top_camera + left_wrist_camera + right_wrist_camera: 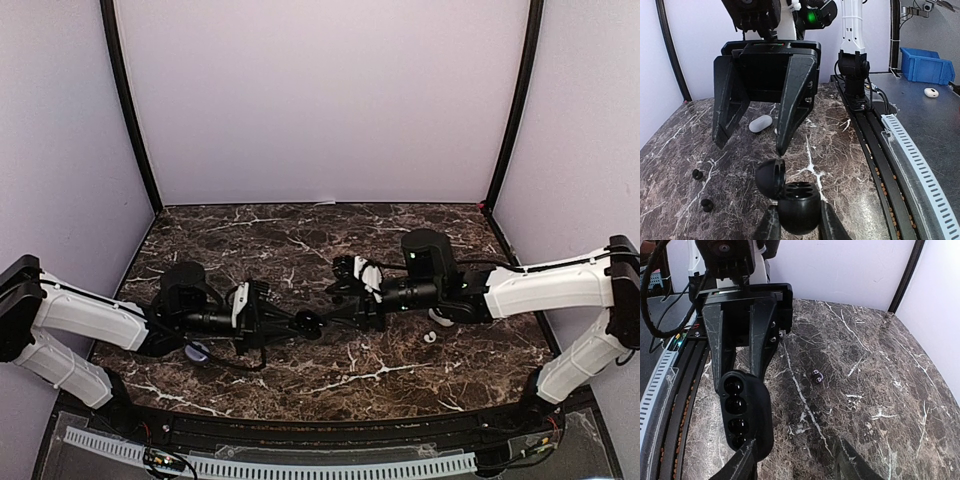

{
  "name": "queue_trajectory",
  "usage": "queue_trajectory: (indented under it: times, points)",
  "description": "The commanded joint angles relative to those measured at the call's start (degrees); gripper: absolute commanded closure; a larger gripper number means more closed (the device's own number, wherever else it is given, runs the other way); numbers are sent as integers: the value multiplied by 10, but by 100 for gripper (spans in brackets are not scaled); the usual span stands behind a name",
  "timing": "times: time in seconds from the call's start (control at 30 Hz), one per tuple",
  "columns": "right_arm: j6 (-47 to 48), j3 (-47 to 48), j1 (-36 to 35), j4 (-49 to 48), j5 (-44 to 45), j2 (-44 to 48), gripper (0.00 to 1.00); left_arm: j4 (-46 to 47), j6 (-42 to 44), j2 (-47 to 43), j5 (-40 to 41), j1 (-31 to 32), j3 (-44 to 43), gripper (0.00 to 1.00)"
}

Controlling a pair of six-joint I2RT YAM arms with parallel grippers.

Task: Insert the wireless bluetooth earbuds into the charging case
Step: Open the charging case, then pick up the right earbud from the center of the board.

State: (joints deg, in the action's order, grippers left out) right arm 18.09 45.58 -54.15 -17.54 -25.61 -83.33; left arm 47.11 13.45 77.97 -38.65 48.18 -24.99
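Holds the black charging case (799,202) open and ready, with no earbud picked up yet.
Clamps the left tool (799,225) on the lower shell, lid tipped back toward the far side, seemingly to keep the empty sockets facing up and steady for loading. Hangs the right tool (751,146) just right of the case, fingers pointing nearly sideways and spread apart with nothing between them, likely free to do the picking. Has 2 black earbuds (697,174) loose on the bench (850,160), on the far side of the case and apart from it, nearer the left tool. Shows a shut white case (760,123) farther right on the bench, untouched. Calls next for a pinch on 1 tiny bud, easily knocked away or dropped.
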Motion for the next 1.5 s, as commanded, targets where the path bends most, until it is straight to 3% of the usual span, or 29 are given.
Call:
queue_trajectory:
  times: [0.0,0.27,0.5,0.6,0.67,0.8,1.03,1.17,1.37,1.47]
  points:
    - [-8,-18,11,-25,-14,28,48,58,-30,-21,17,0,29,93]
    - [-78,-51,31,-37,8,60,40,152,-108,-36,15,-37,81,92]
    - [-170,-2,47,62,114,50,26,205,-172,-60,-20,-80,123,92]
    - [-207,-21,57,39,160,56,42,190,-168,-81,-18,-85,131,92]
    - [-213,-34,59,25,187,64,43,166,-161,-95,-19,-86,131,92]
    - [-198,-41,59,30,224,83,31,93,-135,-129,-23,-86,119,93]
    - [-175,-56,60,38,244,102,20,68,-101,-175,-18,-86,131,93]
    - [-190,-74,64,17,259,110,1,90,-94,-172,-27,-85,144,93]
    - [-280,-190,113,-137,279,182,1,109,-74,-167,-28,-83,164,93]
    - [-290,-144,128,-61,279,154,5,115,-67,-159,-21,-82,171,93]
